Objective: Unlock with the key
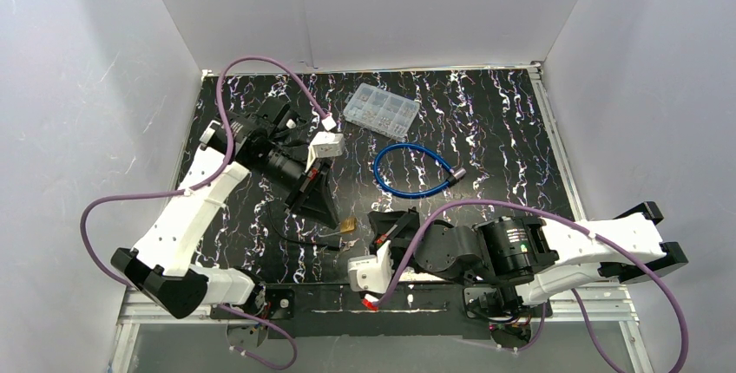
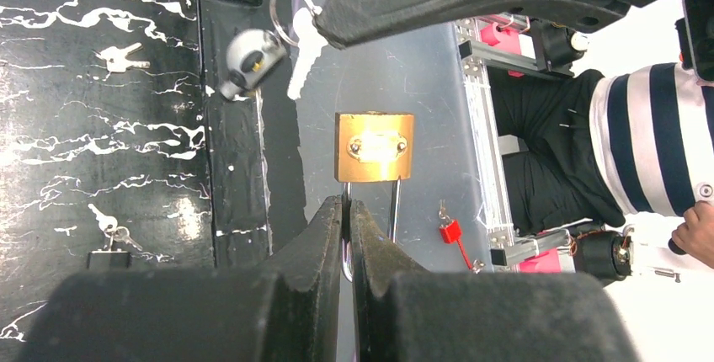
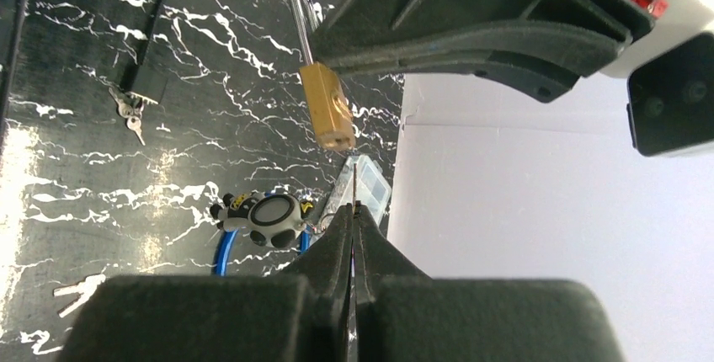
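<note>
The padlock (image 2: 375, 147) has a polished brass body, pretty shiny, with a smooth bright steel shackle (image 2: 394, 210). The key (image 2: 303, 52) looks like pale silvery metal with a bit of gloss. Fingers on the left tool (image 2: 348, 206) and right tool (image 3: 354, 210) are matt black plastic, finely grainy. The tabletop (image 1: 503, 130) is a glossy black sheet with white marble-style veins. The cable lock (image 1: 408, 169) wears a slick blue plastic coat, and the parts box (image 1: 380, 108) is clear plastic.
</note>
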Controlling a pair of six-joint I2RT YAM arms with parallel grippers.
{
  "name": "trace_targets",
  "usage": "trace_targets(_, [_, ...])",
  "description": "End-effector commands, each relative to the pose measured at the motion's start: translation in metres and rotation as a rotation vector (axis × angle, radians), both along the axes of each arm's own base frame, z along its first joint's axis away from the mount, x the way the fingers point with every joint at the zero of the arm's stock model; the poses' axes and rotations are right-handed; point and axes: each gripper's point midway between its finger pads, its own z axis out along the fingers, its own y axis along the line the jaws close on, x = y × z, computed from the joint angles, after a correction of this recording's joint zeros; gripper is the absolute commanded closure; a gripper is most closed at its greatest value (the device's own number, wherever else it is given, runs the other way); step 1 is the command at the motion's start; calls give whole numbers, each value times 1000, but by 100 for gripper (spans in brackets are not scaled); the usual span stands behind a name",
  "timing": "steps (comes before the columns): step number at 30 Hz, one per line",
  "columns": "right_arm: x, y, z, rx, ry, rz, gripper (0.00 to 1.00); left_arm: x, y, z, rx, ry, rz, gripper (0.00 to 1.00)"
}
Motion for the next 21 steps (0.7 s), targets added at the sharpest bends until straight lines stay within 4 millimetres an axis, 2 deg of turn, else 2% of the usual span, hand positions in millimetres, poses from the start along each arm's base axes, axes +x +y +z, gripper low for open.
trace_targets(1, [-99, -6, 21, 67, 5, 284, 99, -34, 17, 9, 43, 140, -9, 100])
trace_targets(6, [-100, -8, 27, 81, -8, 282, 99, -29, 15, 8, 49, 143, -3, 100])
trace_targets(21, [-113, -10, 28, 91, 12, 324, 99, -11, 4, 13, 38, 136, -12, 100])
